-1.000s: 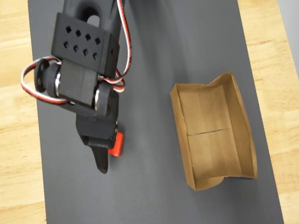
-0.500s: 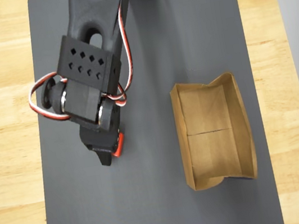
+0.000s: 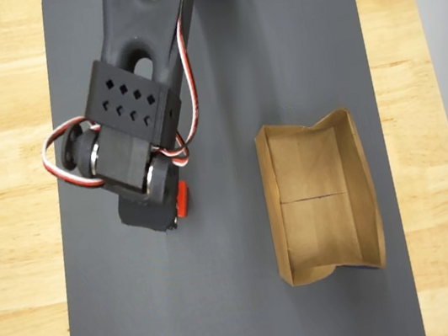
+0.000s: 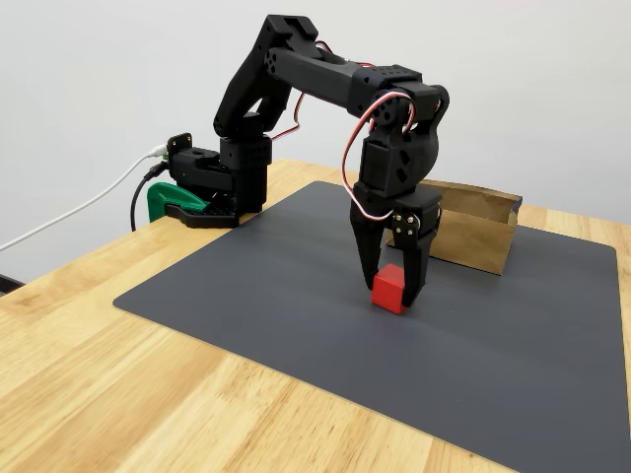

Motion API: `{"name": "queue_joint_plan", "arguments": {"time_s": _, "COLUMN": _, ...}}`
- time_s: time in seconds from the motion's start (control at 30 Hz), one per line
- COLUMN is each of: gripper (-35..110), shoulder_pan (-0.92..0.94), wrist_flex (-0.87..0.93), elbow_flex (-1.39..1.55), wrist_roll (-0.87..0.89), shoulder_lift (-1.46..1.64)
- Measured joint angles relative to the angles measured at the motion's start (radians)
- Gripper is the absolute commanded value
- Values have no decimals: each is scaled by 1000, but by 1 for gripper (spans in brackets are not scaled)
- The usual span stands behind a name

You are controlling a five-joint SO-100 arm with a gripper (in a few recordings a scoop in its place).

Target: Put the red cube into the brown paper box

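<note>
Fixed view: black two-finger claw point(image 4: 392, 281) points straight down, fingers clamped on the small bright red cube point(image 4: 390, 289), which sits on the dark grey mat point(image 4: 246, 296). Overhead view: tan kraft-paper box point(image 3: 320, 196) lies at 3 o'clock from the cube, well apart, on the wooden counter's point(image 3: 9, 210) mat.

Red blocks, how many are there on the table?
1. The red block sits on the dark mat, between the tips of the black claw, apart from the brown paper box. The box looks empty inside.
</note>
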Motion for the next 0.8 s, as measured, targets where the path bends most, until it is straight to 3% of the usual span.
{"name": "queue_joint_plan", "arguments": {"time_s": 0.2, "gripper": 0, "shoulder_pan": 0, "wrist_flex": -12, "elbow_flex": 0, "wrist_roll": -20, "shoulder_lift": 0}}
{"name": "queue_joint_plan", "arguments": {"time_s": 0.8, "gripper": 0, "shoulder_pan": 0, "wrist_flex": -17, "elbow_flex": -11, "wrist_roll": -28, "shoulder_lift": -2}}
